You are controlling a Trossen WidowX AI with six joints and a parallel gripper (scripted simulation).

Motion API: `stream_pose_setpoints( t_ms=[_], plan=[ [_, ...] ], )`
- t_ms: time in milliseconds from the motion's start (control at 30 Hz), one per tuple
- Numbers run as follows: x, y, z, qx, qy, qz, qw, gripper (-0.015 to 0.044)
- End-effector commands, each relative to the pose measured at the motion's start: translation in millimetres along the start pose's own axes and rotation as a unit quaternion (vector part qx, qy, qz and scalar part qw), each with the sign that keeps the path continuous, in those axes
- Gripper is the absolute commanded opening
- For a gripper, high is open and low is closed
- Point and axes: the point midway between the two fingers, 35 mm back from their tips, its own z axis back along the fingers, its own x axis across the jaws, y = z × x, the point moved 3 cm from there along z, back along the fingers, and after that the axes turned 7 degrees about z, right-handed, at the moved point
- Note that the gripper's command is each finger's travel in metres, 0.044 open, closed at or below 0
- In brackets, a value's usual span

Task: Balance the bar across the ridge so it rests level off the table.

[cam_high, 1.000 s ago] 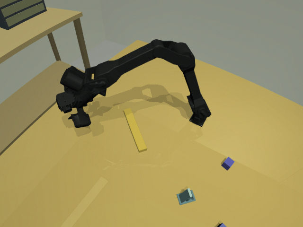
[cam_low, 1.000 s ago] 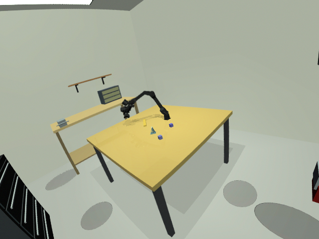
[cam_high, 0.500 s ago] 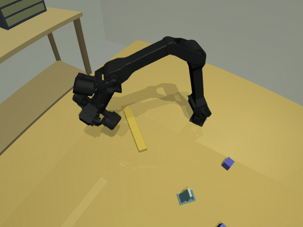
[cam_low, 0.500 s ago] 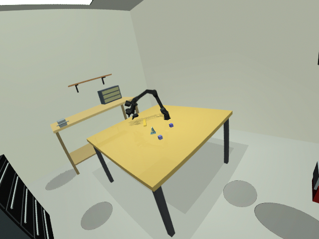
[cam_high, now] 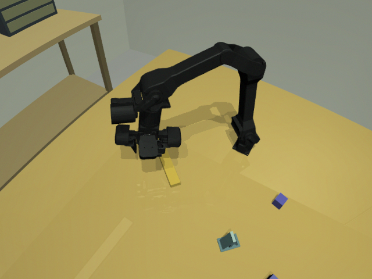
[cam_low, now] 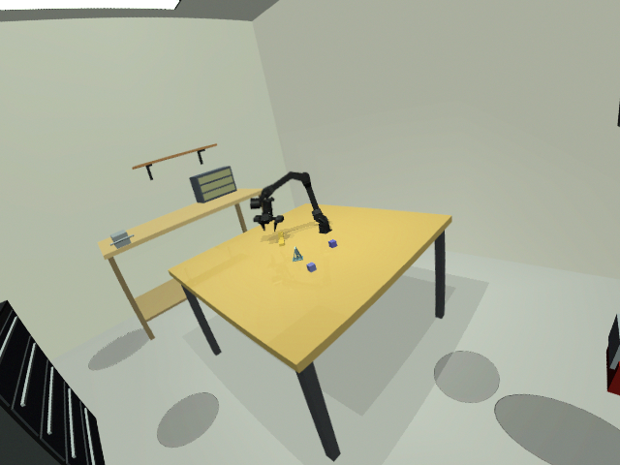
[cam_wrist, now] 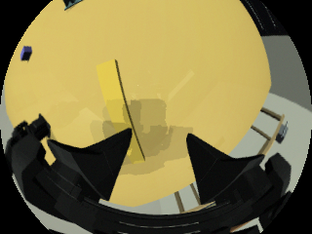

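The yellow bar (cam_high: 172, 176) (cam_low: 282, 240) (cam_wrist: 108, 88) lies flat on the table. The teal ridge (cam_high: 222, 242) (cam_low: 297, 255) (cam_wrist: 73, 4) stands apart from it on the table; only its edge shows at the top of the wrist view. My gripper (cam_low: 269, 230) (cam_wrist: 160, 135) is open and empty, pointing down above the table. In the wrist view the bar's near end is beside and partly behind the left finger. In the top view the gripper body hides the bar's far end and the fingertips are mostly hidden.
One blue cube (cam_high: 279, 200) (cam_low: 332, 243) lies on the arm-base side of the ridge. Another blue cube (cam_high: 272, 276) (cam_low: 311, 266) lies beyond the ridge. A side bench (cam_high: 75, 25) (cam_low: 170, 220) with a drawer unit (cam_high: 28, 16) (cam_low: 215, 185) stands beyond the table edge.
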Motion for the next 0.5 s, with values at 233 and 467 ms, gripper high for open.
stream_pose_setpoints(
  t_ms=[233, 467],
  plan=[
    [49, -10, 9, -0.029, -0.083, 0.130, 0.988, 0.0315],
    [51, -10, -7, -0.029, -0.083, 0.130, 0.988, 0.0315]
  ],
)
